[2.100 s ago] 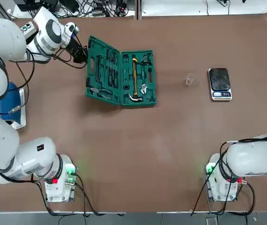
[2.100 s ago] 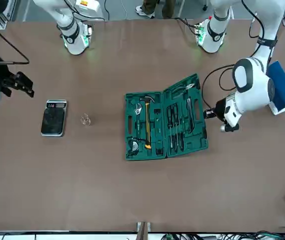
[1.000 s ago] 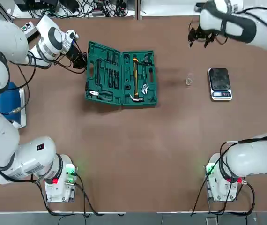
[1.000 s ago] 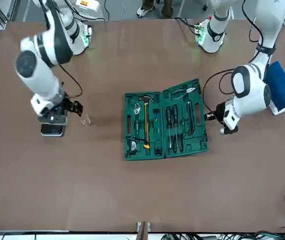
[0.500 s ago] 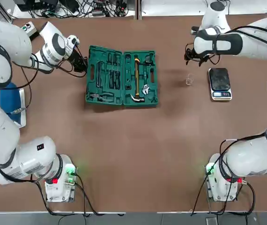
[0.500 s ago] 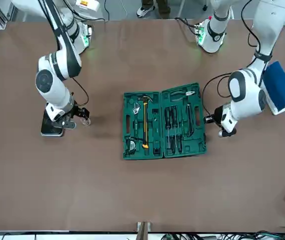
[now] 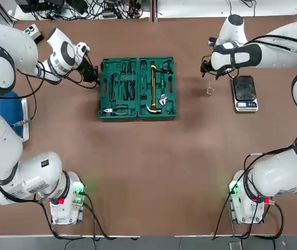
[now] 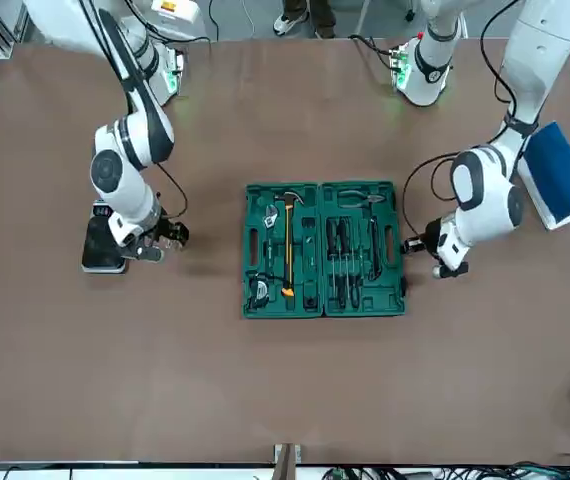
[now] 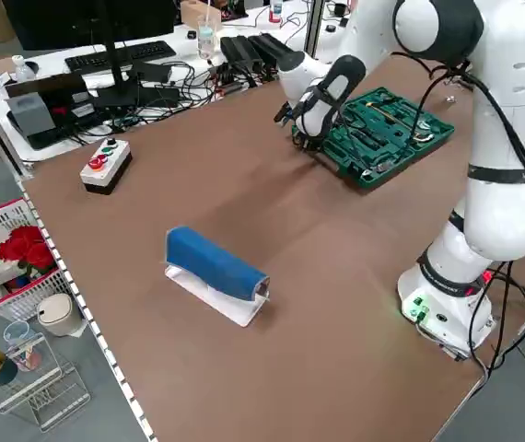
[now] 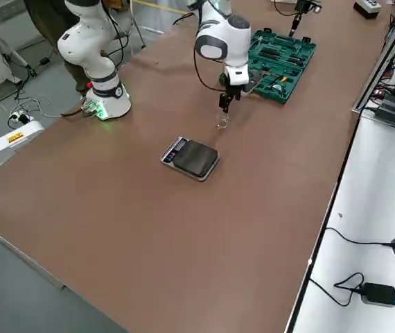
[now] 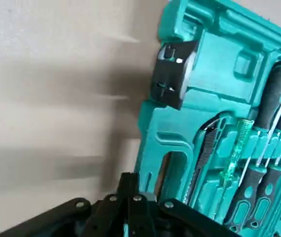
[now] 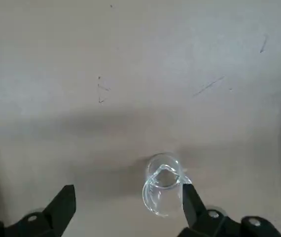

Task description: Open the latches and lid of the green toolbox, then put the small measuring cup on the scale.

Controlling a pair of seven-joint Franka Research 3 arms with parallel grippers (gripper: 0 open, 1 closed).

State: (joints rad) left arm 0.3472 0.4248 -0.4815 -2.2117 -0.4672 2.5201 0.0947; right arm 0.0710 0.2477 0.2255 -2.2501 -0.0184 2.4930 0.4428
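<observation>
The green toolbox [image 7: 137, 88] lies fully open and flat, with the lid [image 7: 119, 87] as its left half in the top view, holding pliers and screwdrivers. A yellow-handled hammer rests in the other half. Two dark latches hang on the lid's outer edge. My left gripper [image 7: 93, 77] is shut with nothing in it, its tips [image 11: 128, 180] right at that edge by the handle cut-out. The small measuring cup [image 7: 209, 90] stands upright left of the scale [image 7: 244, 88]. My right gripper [image 12: 128, 200] hangs open over the cup [image 12: 162, 190], which sits close to one finger [image 12: 192, 202].
A blue block on a white base [image 7: 12, 112] lies at the table's left edge beside my left arm. A grey button box [image 9: 106, 164] sits near the far left corner. Cables and a keyboard crowd the bench behind the table.
The lid has dropped from tilted to flat, and my left gripper followed its edge. My right arm came down over the cup.
</observation>
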